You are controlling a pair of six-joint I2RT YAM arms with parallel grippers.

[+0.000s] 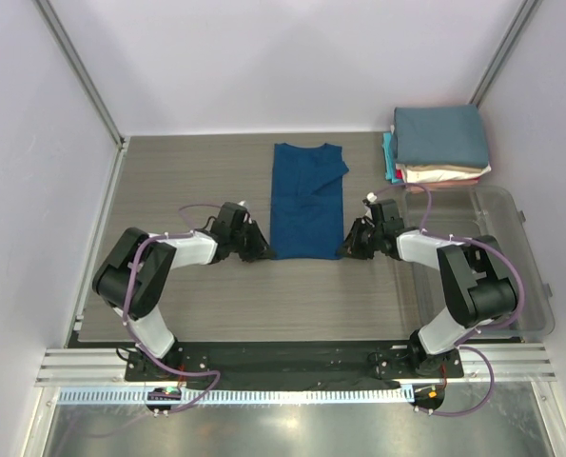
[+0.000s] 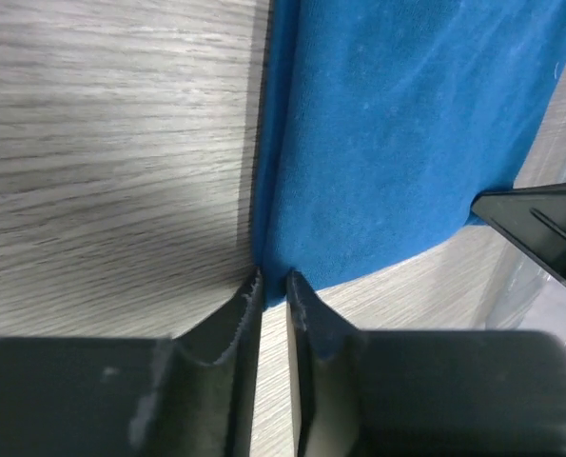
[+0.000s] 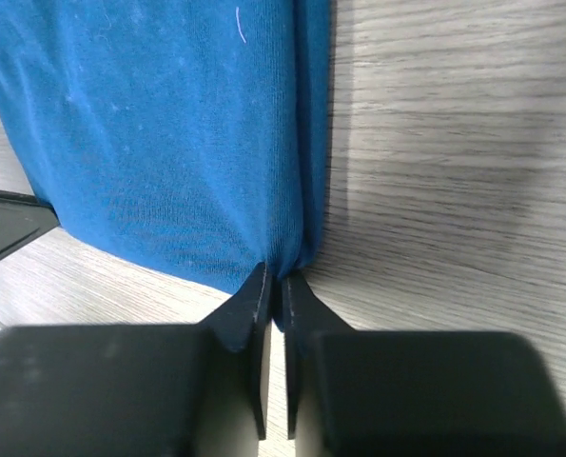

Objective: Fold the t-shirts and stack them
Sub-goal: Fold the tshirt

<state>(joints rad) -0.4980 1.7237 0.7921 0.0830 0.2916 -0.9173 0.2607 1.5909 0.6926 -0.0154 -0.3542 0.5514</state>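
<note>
Presently on the worktop [image 1: 197, 181], grey wood-grain:

Item 1. Royal-blue tee [image 1: 306, 205]. It lies flat at the centre of the worktop, folded lengthwise into a tall narrow panel. The collar is at the far end and the hem at the near end. One sleeve juts out a little at the far right side. No chest print shows on the upward face.

Item 2. Left end effector [image 1: 261, 249]. It sits low at the near left corner of the royal-blue tee. In the left wrist view its jaws are drawn nearly together, with the folded corner of blue cloth nipped between their tips.

Item 3. Right end effector [image 1: 349, 248]. It sits low at the near right corner of the same tee, facing the left one across the hem. In the right wrist view its jaws are all but closed, pinching the corner fold.

Item 4. Stack of folded tees at the far right corner. A slate-blue tee [image 1: 441, 135] is on top and a cream tee [image 1: 444, 174] is lower. A teal tee [image 1: 388, 152] shows as an edge on the left side, with a sliver of pink beneath it.

Item 5. Clear plastic bin [image 1: 530, 267]. It stands at the right edge, just near of the stack and beside the right arm.
</note>
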